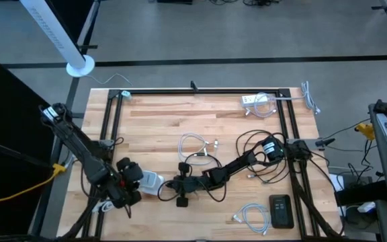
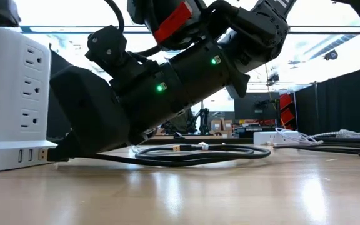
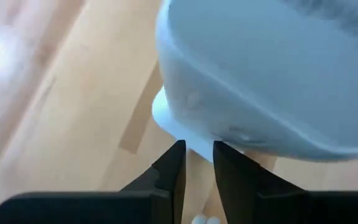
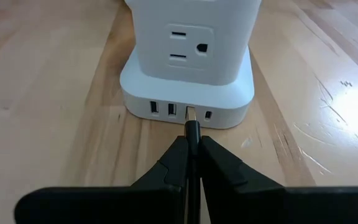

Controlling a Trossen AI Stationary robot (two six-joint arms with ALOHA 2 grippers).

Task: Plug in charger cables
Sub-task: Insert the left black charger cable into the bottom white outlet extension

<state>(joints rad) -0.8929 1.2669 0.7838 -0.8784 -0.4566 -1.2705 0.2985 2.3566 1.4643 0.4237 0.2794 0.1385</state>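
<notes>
The right gripper point(image 4: 193, 149) is clenched on the black charger cable's plug point(image 4: 192, 132), its metal tip at a port in the base of the white cube-shaped adapter point(image 4: 191, 37); the right wrist and low views show this. The left gripper point(image 3: 197, 163), nearly closed and grasping nothing, is held above the adapter's base. From above, a white coiled cable point(image 1: 195, 144) lies on the wooden table point(image 1: 160, 114), and a black phone-like device point(image 1: 281, 210) sits beyond.

Pale wooden table point(image 1: 160, 128); at 1 o'clock a white power strip point(image 1: 252, 100), at centre coiled cables point(image 1: 195, 145), at 7 a white cube adapter point(image 1: 150, 183), at 5 a black device point(image 1: 281, 211).
</notes>
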